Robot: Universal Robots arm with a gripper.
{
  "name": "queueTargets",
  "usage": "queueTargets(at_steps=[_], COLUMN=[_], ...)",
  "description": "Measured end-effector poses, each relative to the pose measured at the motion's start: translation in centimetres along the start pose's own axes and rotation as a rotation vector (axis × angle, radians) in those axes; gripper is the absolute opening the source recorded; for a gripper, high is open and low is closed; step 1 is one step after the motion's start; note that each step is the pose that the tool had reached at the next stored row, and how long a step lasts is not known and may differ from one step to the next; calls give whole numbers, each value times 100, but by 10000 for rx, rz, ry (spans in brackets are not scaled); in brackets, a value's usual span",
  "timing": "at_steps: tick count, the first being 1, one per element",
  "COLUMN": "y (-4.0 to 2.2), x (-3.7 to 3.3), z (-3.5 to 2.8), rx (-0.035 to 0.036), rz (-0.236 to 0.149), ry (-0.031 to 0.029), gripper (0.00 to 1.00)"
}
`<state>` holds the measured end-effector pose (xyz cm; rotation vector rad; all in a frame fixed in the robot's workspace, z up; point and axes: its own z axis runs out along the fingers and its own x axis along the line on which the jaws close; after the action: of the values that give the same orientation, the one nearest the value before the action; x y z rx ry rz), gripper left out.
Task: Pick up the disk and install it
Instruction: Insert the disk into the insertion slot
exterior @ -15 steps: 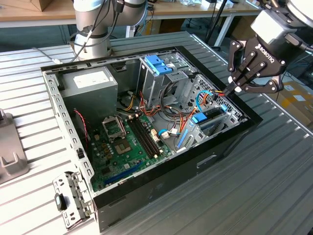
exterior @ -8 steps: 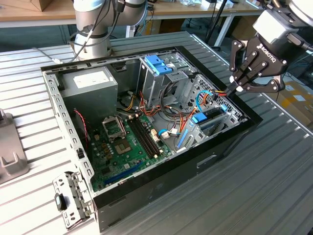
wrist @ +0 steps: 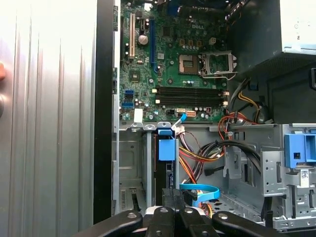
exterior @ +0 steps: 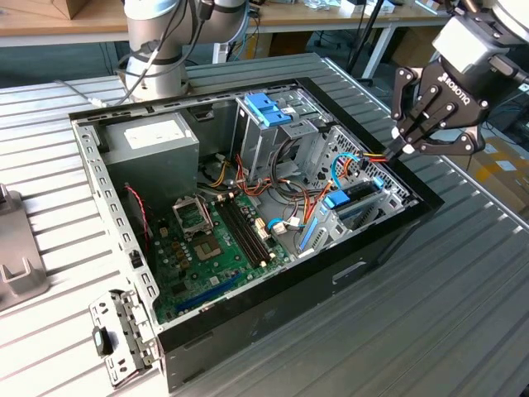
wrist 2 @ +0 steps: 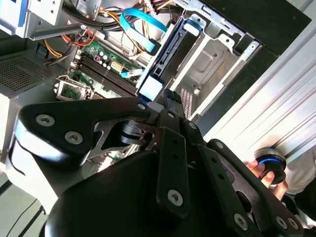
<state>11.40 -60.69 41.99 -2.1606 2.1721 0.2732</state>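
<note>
Now | disk: dark, light-blue carrier, seated edge-up | gripper above

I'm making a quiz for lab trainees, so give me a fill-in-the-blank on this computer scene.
1. The disk sits in a bay of the open computer ____.
2. Its carrier is light ____.
3. The gripper hangs at the exterior view's ____ side, near the disk.
4. The motherboard is ____.
Missing words: case; blue; right; green.
</note>
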Motion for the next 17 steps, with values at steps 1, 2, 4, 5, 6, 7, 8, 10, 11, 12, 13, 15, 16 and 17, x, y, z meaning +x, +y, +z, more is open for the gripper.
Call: queueTargets(at_steps=[1, 2, 4, 5, 6, 7, 8, 10, 11, 12, 13, 15, 16, 17], y=[-7, -18, -41, -48, -58, -71, -79, -98, -112, -123, -132, -154, -163, -171], x=[0, 0, 0, 0, 0, 0, -1, -1, -1, -1, -1, -1, -1, -2], z=[-1, -2, -3, -4, -5, -6, -7, -8, -9, -10, -11, -12, -12, -13], rx=[-1, -2, -5, -6, -7, -9, -10, -13, -15, -17, -19, -23, -26, -28], rz=[1, 0, 1, 1, 1, 2, 2, 2, 3, 3, 3, 4, 4, 5], ry=[1, 0, -1, -1, -1, -1, -1, -1, -1, -1, -1, -1, -1, -1], gripper=[11, 11, 11, 11, 11, 11, 11, 11, 11, 11, 11, 11, 11, 11])
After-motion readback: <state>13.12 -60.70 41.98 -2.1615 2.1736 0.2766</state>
